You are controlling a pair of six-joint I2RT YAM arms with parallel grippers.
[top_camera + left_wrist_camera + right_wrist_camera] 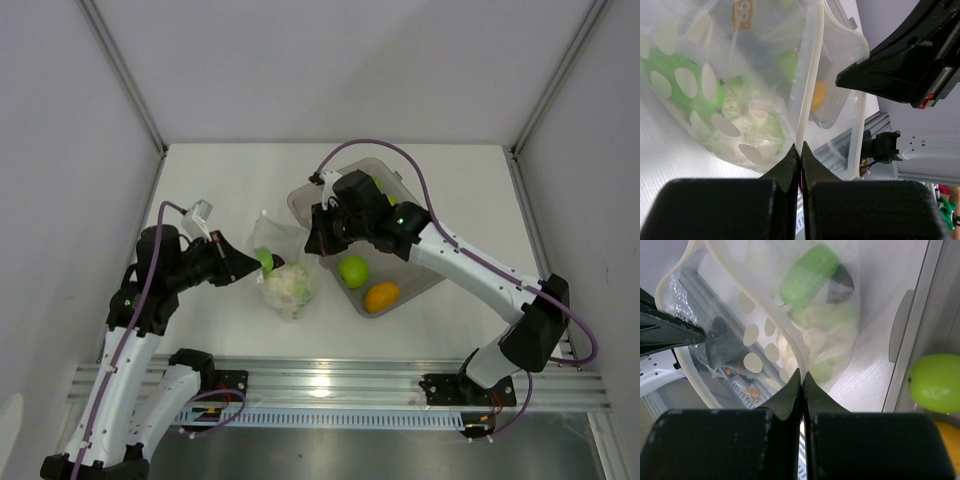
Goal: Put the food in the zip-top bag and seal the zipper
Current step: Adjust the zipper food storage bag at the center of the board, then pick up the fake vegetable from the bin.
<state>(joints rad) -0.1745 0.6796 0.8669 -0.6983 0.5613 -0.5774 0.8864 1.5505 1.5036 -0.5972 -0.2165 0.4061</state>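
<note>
Table: white surface (220, 190) between grey walls.
Left gripper (252, 266): clamped tight on one end of the clear press-seal zipper strip (808, 85).
Right gripper (313, 244): pinching the opposite end, holding the bag open.
Bag: small clear crinkly zip-top bag (300, 302), between both fingertips, holds white toy cauliflower (289, 283).

A rigid grey translucent bin (405, 295) sits on the white table (215, 175) ahead of me, to my right, turned at an angle. White panel walls (60, 130) close off three sides. An aluminium rail (330, 380) runs along the near edge, with a slotted white strip (330, 415) beside it.
</note>
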